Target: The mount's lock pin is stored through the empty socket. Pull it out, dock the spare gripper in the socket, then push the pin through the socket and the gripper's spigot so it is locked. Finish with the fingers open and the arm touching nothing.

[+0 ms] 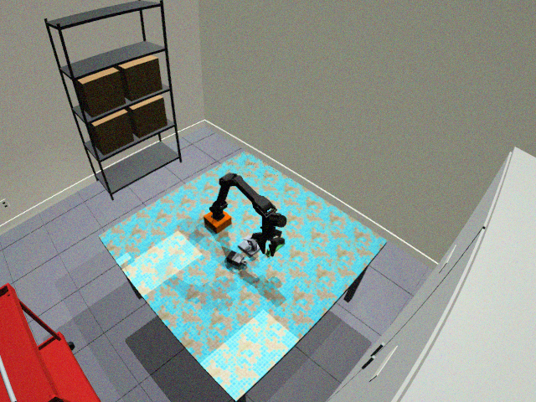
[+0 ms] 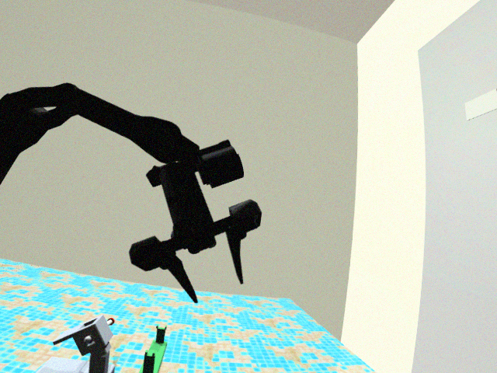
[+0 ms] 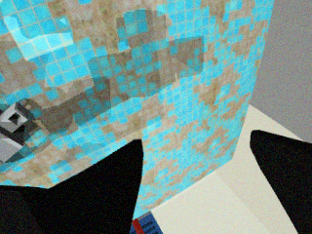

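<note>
The grey mount head (image 2: 92, 333) is tilted on a dark post, low left in the exterior view. The lock pin's red-ringed end (image 2: 112, 320) sticks out of its right side; how deep the pin sits is hidden. In the wrist view a hollow grey square part (image 3: 15, 117) shows at the left edge. Grey parts (image 1: 248, 246) (image 1: 235, 259) stand beside the arm; I cannot tell which is the spare gripper. My gripper (image 2: 218, 292) (image 3: 196, 142) is open and empty, pointing down, above and to the right of the mount in the exterior view.
A green rack (image 2: 159, 355) with black upright ends stands just right of the mount in the exterior view, partly behind my gripper in the top view. The arm's orange base (image 1: 218, 222) is on the patterned table (image 1: 328, 260). Shelves and a red cart stand off the table.
</note>
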Motion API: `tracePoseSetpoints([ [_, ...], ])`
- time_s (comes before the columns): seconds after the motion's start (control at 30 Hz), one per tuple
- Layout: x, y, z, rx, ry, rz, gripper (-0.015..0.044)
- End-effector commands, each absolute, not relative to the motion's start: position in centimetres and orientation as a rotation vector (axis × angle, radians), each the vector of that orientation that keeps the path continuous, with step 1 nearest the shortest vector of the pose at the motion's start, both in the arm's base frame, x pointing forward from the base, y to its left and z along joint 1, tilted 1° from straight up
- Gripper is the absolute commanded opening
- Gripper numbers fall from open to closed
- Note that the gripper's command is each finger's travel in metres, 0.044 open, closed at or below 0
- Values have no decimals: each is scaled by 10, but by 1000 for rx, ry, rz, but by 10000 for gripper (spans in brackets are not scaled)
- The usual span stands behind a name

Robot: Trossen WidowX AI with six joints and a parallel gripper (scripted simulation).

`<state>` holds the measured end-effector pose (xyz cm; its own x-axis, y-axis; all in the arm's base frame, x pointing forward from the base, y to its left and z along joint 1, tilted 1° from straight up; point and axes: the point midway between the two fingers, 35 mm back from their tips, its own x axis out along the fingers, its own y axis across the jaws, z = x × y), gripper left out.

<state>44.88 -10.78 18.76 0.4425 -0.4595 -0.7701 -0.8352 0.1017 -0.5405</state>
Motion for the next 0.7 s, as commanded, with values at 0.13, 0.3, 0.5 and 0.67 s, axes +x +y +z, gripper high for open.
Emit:
tracePoseSetpoints([
  [0.13, 374, -6, 164, -1377, 1144, 844, 300],
  [0.3, 308, 48, 156, -1236, 1176, 1119, 300],
  [0.5, 298, 55, 154, -1214, 1184, 1155, 300],
  [0.67, 299, 59, 118, -1214, 1183, 1155, 300],
])
